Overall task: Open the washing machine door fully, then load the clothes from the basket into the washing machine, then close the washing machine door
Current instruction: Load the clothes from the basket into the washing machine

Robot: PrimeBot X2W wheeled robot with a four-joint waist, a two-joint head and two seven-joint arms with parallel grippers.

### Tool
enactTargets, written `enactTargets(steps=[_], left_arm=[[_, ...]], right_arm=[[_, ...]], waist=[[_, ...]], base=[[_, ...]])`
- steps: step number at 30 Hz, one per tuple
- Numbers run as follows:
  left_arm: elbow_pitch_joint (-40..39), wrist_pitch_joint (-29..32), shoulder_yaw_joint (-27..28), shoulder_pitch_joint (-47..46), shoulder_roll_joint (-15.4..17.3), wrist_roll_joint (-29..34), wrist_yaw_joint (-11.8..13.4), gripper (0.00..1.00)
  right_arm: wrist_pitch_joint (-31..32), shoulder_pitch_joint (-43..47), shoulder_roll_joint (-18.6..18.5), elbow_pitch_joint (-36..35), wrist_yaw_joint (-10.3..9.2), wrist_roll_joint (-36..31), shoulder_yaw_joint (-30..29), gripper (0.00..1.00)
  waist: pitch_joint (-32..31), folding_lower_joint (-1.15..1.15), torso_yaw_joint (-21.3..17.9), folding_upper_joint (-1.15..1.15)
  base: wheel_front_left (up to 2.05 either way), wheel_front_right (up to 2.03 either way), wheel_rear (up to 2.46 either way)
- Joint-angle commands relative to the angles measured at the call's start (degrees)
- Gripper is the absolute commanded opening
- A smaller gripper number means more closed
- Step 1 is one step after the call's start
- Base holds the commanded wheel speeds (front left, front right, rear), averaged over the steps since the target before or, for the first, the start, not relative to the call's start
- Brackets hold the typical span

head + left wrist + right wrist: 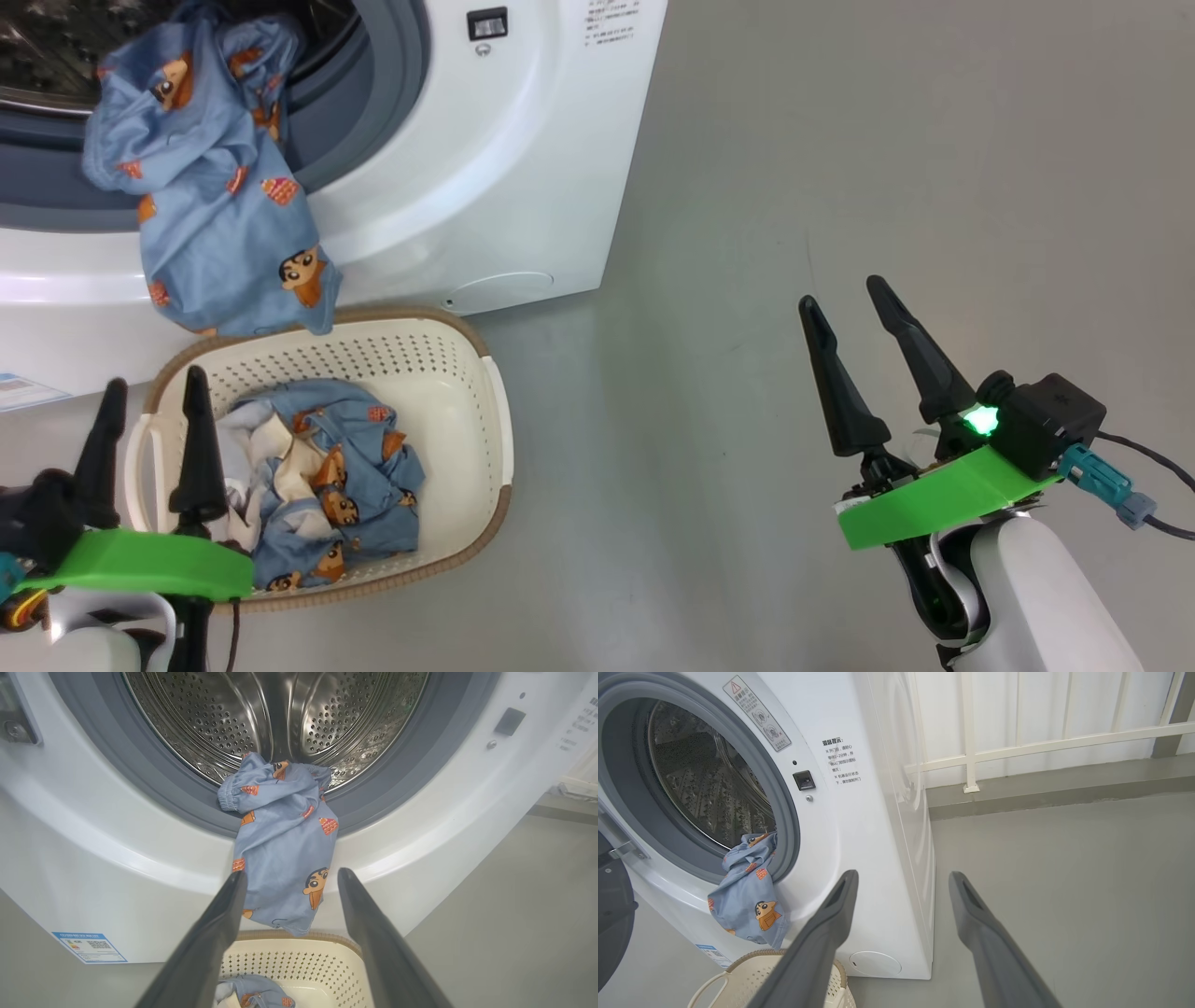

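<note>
Head view: the washing machine (523,168) stands with its mouth open, and a hanging garment (224,215) is draped over the lower lip of that mouth, partly inside and partly trailing down the machine's front. The basket (499,411) sits on the floor right against the machine's front, with a crumpled bundle (336,485) of the same blue cloth in it. The left gripper (156,378) hovers above the basket's left end, jaws spread, holding nothing. The right gripper (842,291) hangs well off the machine's right side, equally spread and empty

Left wrist view: the garment's tail hangs down the machine's front between the two dark fingers, apart from both. Its bunched top lies on the gasket (154,784) at the foot of the steel drum (280,714)

Right wrist view: the washing machine door (612,914) is swung wide on the machine's hinge side

I reckon this cloth is light, limp and not fragile. It will sag and trail rather than lift as one piece. The dangling tail looks the best hold, pinched at a thick fold and carried up over the machine's lip, and for the bundle, its highest crease
</note>
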Motion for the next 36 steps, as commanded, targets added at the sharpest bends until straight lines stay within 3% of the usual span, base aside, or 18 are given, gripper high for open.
enactTargets(steps=[1, 6, 23, 30, 36], left_arm=[[-0.5, 0.3, 1.6, -1.4, 1.7, -0.1, 0.3, 1.00], [4.7, 0.7, 1.0, -5.5, 2.2, -2.4, 0.0, 1.00], [35.0, 1.8, -6.2, -27.8, 12.3, -4.3, -0.5, 1.00], [40.2, 1.7, -9.3, -32.9, 14.9, -7.9, -0.5, 1.00], [40.2, 1.4, -16.0, -35.3, 15.3, -11.8, -0.5, 1.00]], right_arm=[[-0.3, 0.4, 0.0, -1.4, 0.09, 0.4, 1.2, 1.00], [-0.3, 0.1, 0.3, -1.4, 0.09, 0.5, 1.3, 1.00], [-0.3, -2.6, 1.9, -2.6, 0.09, 0.6, 2.4, 1.00], [-0.3, -2.8, 2.4, -3.0, 0.09, 0.8, 2.6, 1.00], [-0.3, -3.0, 2.7, -3.3, 0.09, 0.7, 2.6, 1.00]], waist=[[0.2, 0.00, -0.1, 0.00], [1.0, 0.00, -0.5, 0.00], [7.8, 0.00, -6.3, 0.00], [9.8, 0.00, -8.1, 0.00], [10.7, 0.00, -8.7, 0.00]], base=[[0.00, 0.00, 0.00], [0.00, 0.00, 0.00], [0.00, 0.00, 0.00], [0.00, 0.00, 0.00], [0.00, 0.00, 0.00]])
